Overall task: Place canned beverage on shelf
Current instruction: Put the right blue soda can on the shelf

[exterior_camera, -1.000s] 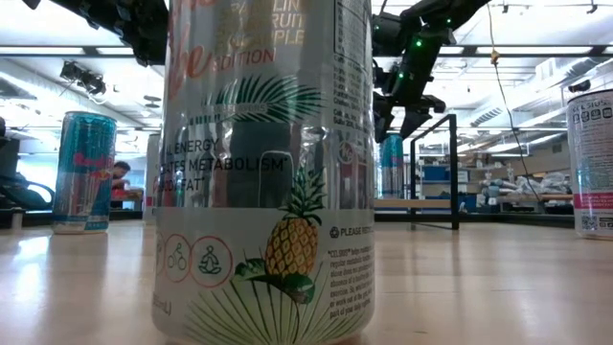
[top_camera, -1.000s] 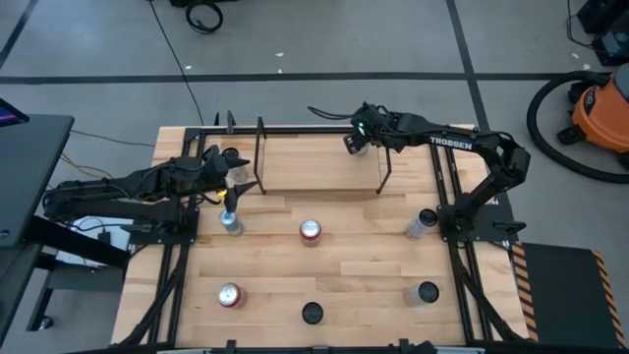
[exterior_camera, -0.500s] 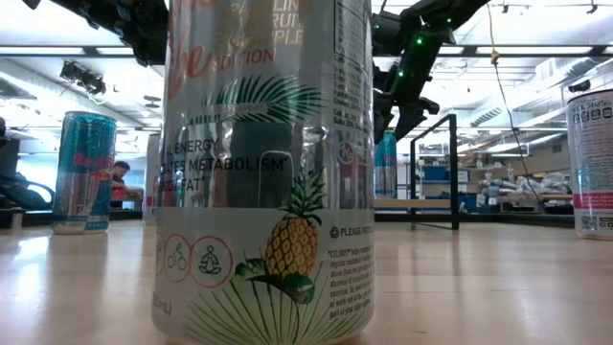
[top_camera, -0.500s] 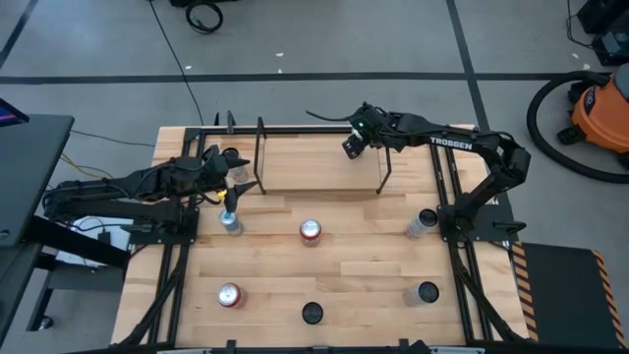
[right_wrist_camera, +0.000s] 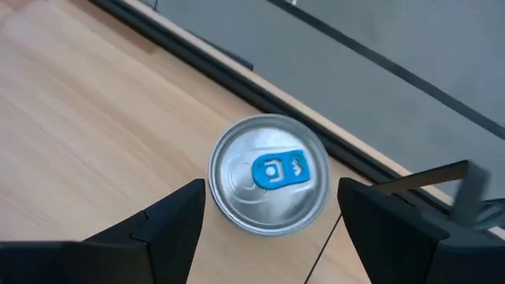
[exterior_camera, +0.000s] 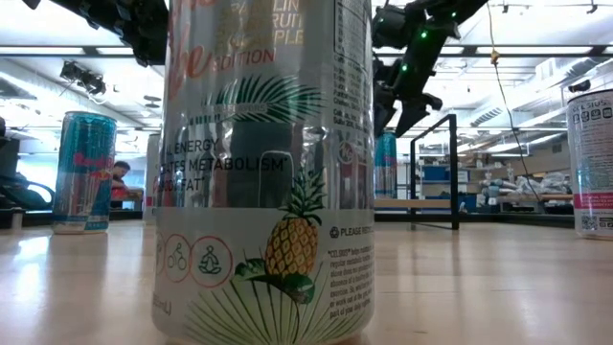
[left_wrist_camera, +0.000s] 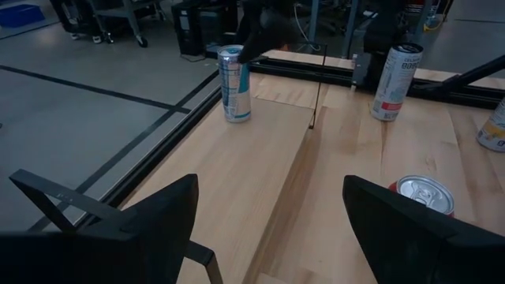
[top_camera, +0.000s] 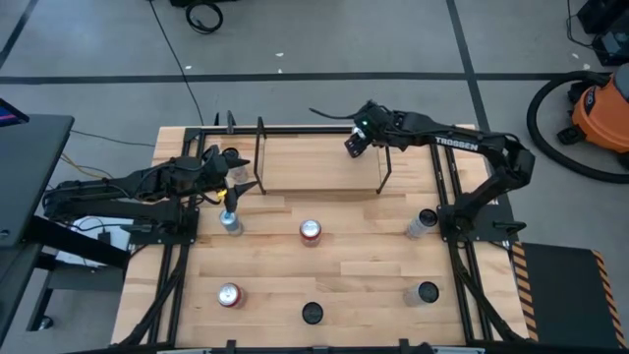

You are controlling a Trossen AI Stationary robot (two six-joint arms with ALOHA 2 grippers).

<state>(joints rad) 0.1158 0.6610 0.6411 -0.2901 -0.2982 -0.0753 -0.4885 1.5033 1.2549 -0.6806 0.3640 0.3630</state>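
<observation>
A silver can with a blue tab [right_wrist_camera: 270, 173] stands upright on the shelf's light wood board [right_wrist_camera: 95, 102], near the shelf's right end. In the low view this can [exterior_camera: 387, 163] shows behind a big near can. My right gripper [right_wrist_camera: 272, 197] hovers open above it, slanting down, with a finger on either side and clear of the rim. At the shelf's [top_camera: 314, 162] left end my left gripper [top_camera: 254, 185] waits open, holding nothing, looking along the board [left_wrist_camera: 237, 173] at the same can [left_wrist_camera: 234, 83].
Loose cans stand on the table in front of the shelf: a silver-blue one [top_camera: 230, 221], two red ones [top_camera: 311, 231] [top_camera: 229, 295] with silver tops, two dark-topped ones [top_camera: 312, 313] [top_camera: 427, 292], and one by the right arm's base [top_camera: 423, 221]. A pineapple-print can [exterior_camera: 263, 172] fills the low view.
My right gripper has drawn up a little from the can on the shelf and turned slightly at the wrist, its fingers still open. The can has stayed where it stands.
</observation>
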